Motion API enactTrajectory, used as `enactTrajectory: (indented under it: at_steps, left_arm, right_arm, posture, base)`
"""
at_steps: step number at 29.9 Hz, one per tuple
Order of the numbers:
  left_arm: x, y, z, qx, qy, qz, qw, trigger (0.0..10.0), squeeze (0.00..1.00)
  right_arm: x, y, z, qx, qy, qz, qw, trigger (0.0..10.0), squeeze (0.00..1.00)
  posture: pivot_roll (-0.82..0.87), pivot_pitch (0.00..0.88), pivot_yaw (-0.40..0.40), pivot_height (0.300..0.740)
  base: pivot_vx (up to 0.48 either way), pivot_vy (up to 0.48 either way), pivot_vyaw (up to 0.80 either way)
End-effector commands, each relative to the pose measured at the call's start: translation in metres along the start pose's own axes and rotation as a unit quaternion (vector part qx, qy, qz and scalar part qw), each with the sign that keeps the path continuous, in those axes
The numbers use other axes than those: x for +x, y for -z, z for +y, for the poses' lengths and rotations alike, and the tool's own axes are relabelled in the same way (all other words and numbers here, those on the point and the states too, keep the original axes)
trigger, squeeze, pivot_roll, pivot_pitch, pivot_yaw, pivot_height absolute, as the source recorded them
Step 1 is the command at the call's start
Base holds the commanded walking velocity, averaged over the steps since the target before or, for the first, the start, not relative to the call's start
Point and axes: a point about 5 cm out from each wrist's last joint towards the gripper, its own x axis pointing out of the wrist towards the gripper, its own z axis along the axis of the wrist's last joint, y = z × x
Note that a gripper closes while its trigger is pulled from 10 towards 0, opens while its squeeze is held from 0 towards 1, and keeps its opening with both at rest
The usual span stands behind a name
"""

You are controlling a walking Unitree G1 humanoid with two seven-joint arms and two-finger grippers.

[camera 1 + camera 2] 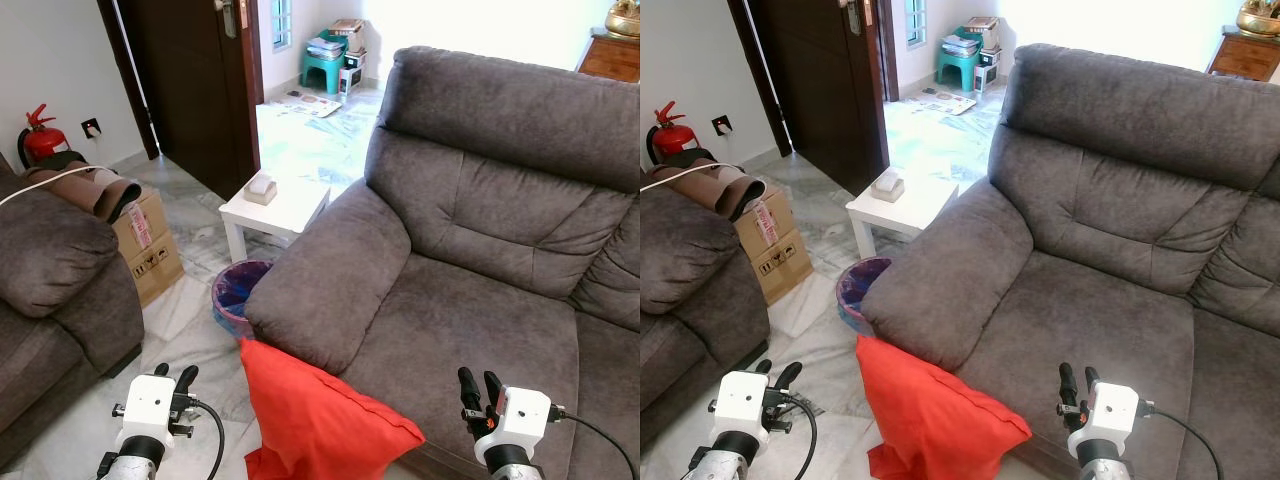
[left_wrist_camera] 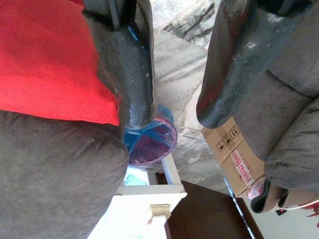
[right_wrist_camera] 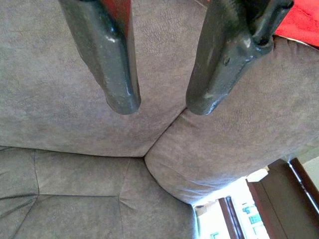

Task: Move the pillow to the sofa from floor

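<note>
A red pillow [image 1: 315, 420] stands on the floor, leaning against the front of the grey sofa [image 1: 470, 300] below its left armrest. My left gripper [image 1: 175, 377] hovers open over the floor, a little left of the pillow, with nothing between its fingers. My right gripper [image 1: 477, 386] is open above the sofa's seat cushion, right of the pillow. In the left wrist view the red pillow [image 2: 45, 59] lies beside the fingers [image 2: 124, 64]. The right wrist view looks along its fingers [image 3: 112, 59] at the grey sofa [image 3: 75, 124] cushions.
A blue bin [image 1: 238, 290] stands on the tiled floor between the sofa and a small white table [image 1: 285, 215]. A second grey sofa [image 1: 55, 280] is at the left, with a cardboard box [image 1: 150, 245] beside it. A dark door [image 1: 195, 80] stands behind.
</note>
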Motion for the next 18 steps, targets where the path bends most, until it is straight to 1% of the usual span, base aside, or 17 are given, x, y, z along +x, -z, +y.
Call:
enactTrajectory:
  at_steps: [1,4,6,9,13,15,18]
  left_arm:
    - [-0.0019,0.0024,-0.0011,-0.002,0.0,0.007,1.0,10.0,0.0]
    - [-0.0021,0.0025,-0.002,-0.003,0.0,0.007,1.0,10.0,0.0]
    - [-0.0026,0.0027,-0.0027,-0.004,0.001,0.007,1.0,10.0,0.0]
    - [-0.0031,0.0029,-0.003,-0.004,0.002,0.008,1.0,10.0,0.0]
    - [-0.0039,0.0032,-0.0033,-0.003,0.002,0.008,1.0,10.0,0.0]
    - [-0.0041,0.0032,-0.005,-0.003,0.005,0.009,1.0,10.0,0.0]
    - [-0.0042,0.0027,-0.0071,-0.002,0.009,0.007,1.0,10.0,0.0]
  right_arm:
    - [0.0019,-0.0026,0.0007,-0.004,-0.005,-0.001,1.0,10.0,0.0]
    - [0.0024,-0.0025,0.0009,-0.003,-0.005,0.001,1.0,10.0,0.0]
    - [0.0016,-0.0037,0.0015,0.005,-0.007,-0.009,1.0,10.0,0.0]
    - [0.0006,-0.004,0.002,0.003,-0.016,-0.012,1.0,10.0,0.0]
    - [0.0002,-0.006,-0.0043,-0.001,-0.009,-0.012,1.0,10.0,0.0]
    - [0.0012,-0.0055,-0.0073,-0.005,-0.005,-0.002,1.0,10.0,0.0]
    - [0.0018,-0.0043,-0.008,-0.004,-0.003,0.005,1.0,10.0,0.0]
  posture:
    - [-0.01,0.074,0.004,0.715]
    - [-0.01,0.067,0.003,0.71]
    - [-0.01,0.065,0.002,0.71]
    - [-0.01,0.063,0.001,0.71]
    - [-0.01,0.06,-0.001,0.71]
    - [-0.01,0.059,-0.002,0.71]
    - [-0.01,0.058,-0.001,0.705]
  base:
    - [0.0,0.0,0.0]
    - [0.0,0.0,0.0]
    - [0.0,0.0,0.0]
    - [0.0,0.0,0.0]
    - [0.0,0.0,0.0]
    - [0.0,0.0,0.0]
    - [0.0,0.0,0.0]
